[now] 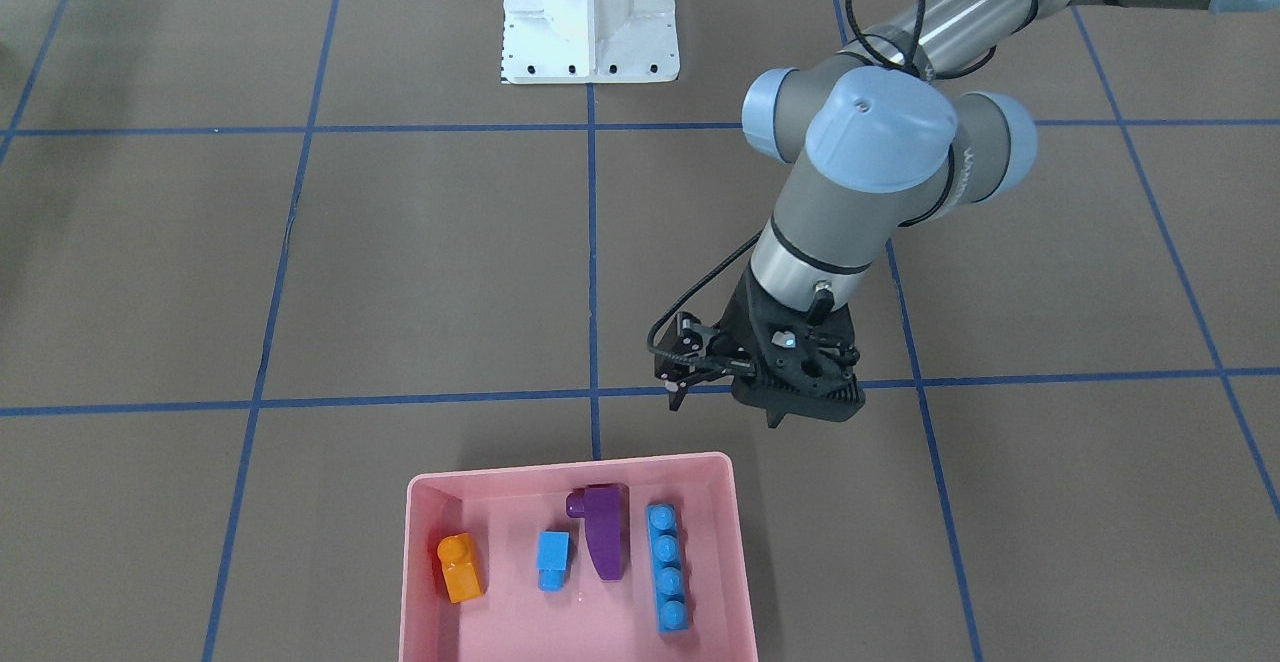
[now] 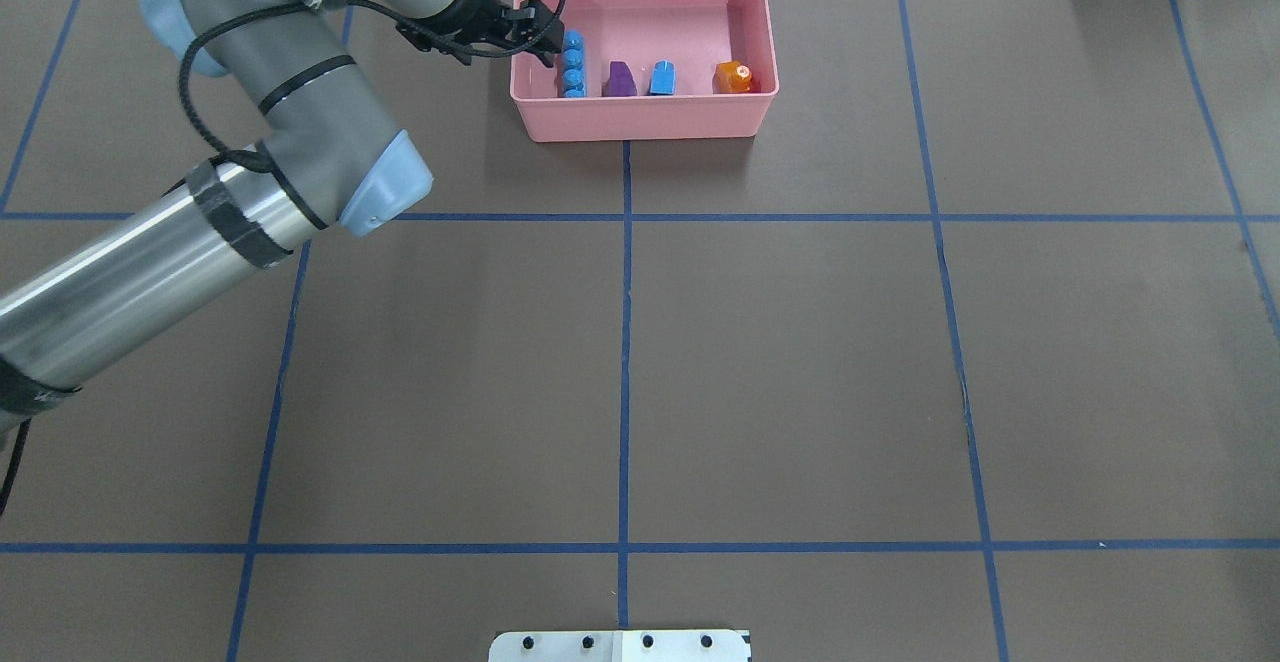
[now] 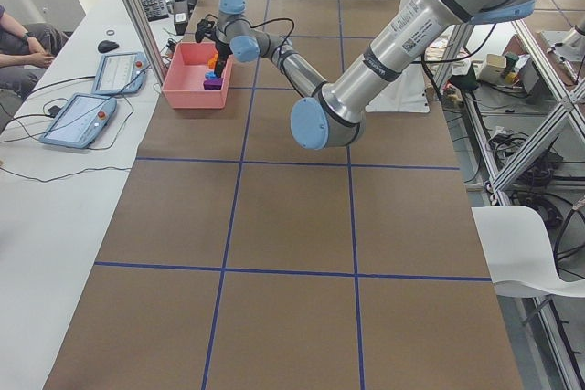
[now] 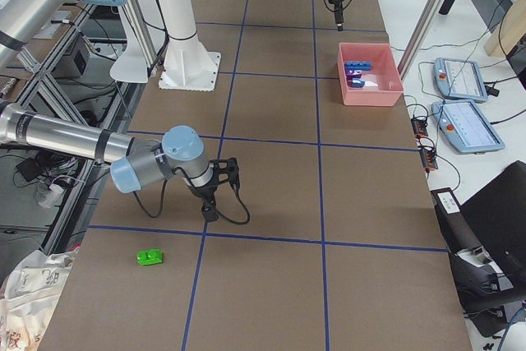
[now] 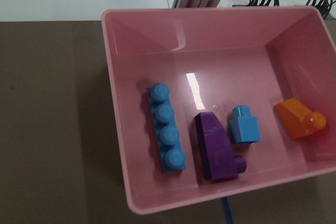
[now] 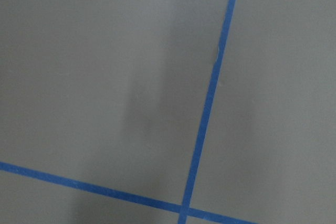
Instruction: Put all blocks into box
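Observation:
The pink box [image 1: 420, 582] stands at the table's far edge [image 2: 640, 117]. In it lie the orange block [image 1: 460, 567], the small blue block [image 1: 552, 554], the purple block [image 1: 603, 537] and the long blue block [image 1: 668, 567]. The left wrist view shows all of them in the box [image 5: 111, 77]. My left gripper [image 1: 677, 400] hovers above the box's edge beside the long blue block [image 2: 573, 67]; its fingers are open and hold nothing. The green block [image 4: 149, 257] lies on the bare table near my right gripper [image 4: 210, 213], which points down; I cannot tell whether it is open.
The white robot base [image 1: 590, 12] stands at the table's robot side. Blue tape lines cross the brown tabletop. Two tablets [image 4: 460, 121] lie on the side bench beyond the box. A person sits at that bench [image 3: 18, 38].

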Robot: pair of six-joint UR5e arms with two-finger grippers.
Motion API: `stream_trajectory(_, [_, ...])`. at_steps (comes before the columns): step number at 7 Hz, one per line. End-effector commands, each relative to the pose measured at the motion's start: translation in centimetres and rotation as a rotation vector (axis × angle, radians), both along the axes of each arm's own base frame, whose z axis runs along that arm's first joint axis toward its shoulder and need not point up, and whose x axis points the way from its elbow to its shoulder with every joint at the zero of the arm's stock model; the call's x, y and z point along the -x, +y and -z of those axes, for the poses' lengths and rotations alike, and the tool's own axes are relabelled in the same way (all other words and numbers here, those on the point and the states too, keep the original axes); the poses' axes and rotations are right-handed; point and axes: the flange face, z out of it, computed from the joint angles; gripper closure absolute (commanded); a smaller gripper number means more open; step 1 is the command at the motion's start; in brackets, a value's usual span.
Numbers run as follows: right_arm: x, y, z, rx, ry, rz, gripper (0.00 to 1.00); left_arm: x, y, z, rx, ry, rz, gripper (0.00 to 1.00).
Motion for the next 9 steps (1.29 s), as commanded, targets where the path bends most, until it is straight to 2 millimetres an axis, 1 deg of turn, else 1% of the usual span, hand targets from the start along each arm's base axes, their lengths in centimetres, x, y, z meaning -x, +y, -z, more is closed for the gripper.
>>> stream_trajectory(1, [-1.5,6.0,-5.5,-0.004,-0.019,-0.001,0.00,7.5,7.9,-7.5,-0.087,-0.116,-0.166,0.00])
stream_trajectory(2, [-1.8,7.4,-6.0,0.013,-0.010,-0.002,0.00,11.7,9.0,-10.4,-0.109,-0.168,-0.213,0.00])
stream_trajectory(3, [-2.1,8.3,-6.8,0.035,-0.002,-0.001,0.00,15.3,8.5,-11.9,-0.132,-0.171,-0.281,0.00])
stream_trajectory(4, [-2.3,9.2,-8.3,0.067,0.006,0.001,0.01,17.4,8.3,-13.6,-0.126,-0.166,-0.291,0.00])
stream_trajectory(6, [-2.6,10.6,-10.6,0.095,0.021,0.031,0.00,17.9,9.1,-12.5,-0.149,-0.156,-0.289,0.00])
stream_trajectory(7, [-2.9,12.1,-12.4,0.083,0.036,0.091,0.00,18.0,9.4,-12.0,-0.159,-0.153,-0.286,0.00])
stream_trajectory(8, [-3.0,12.6,-13.2,0.090,0.039,0.103,0.00,18.0,9.4,-11.7,-0.166,-0.150,-0.287,0.00])
stream_trajectory(9, [-3.0,12.6,-13.3,0.107,0.038,0.095,0.00,18.0,9.3,-11.2,-0.173,-0.148,-0.282,0.00])
